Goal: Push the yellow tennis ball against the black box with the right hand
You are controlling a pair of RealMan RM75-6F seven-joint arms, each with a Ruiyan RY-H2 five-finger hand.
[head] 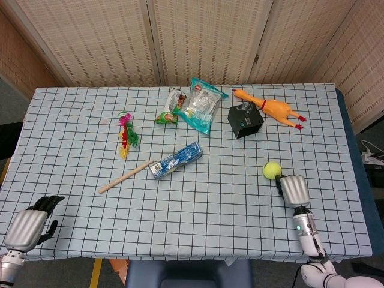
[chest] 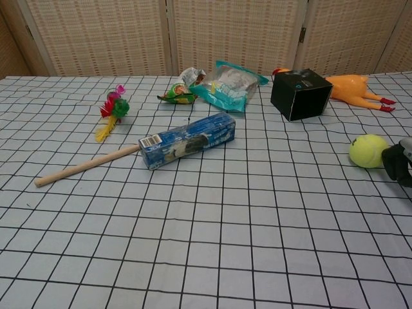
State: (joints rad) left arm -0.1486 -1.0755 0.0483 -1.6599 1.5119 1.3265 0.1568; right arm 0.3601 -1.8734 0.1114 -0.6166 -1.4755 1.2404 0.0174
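Note:
The yellow tennis ball (head: pixel 272 170) (chest: pixel 369 150) lies on the checked cloth, right of the middle. The black box (head: pixel 245 120) (chest: pixel 300 94) stands further back and to the left of the ball, well apart from it. My right hand (head: pixel 293 189) (chest: pixel 399 161) sits just on the near side and to the right of the ball. Its dark fingers (chest: pixel 393 159) bend down close beside the ball and hold nothing; I cannot tell whether they touch it. My left hand (head: pixel 27 228) rests at the near left corner of the table, holding nothing.
A rubber chicken (head: pixel 271 108) lies right behind the box. Snack bags (head: pixel 201 105) lie at the back middle. A blue packet (head: pixel 176 160), a wooden stick (head: pixel 126 176) and a feather toy (head: pixel 126 135) lie to the left. The table's right edge (head: pixel 354 180) is near the right hand.

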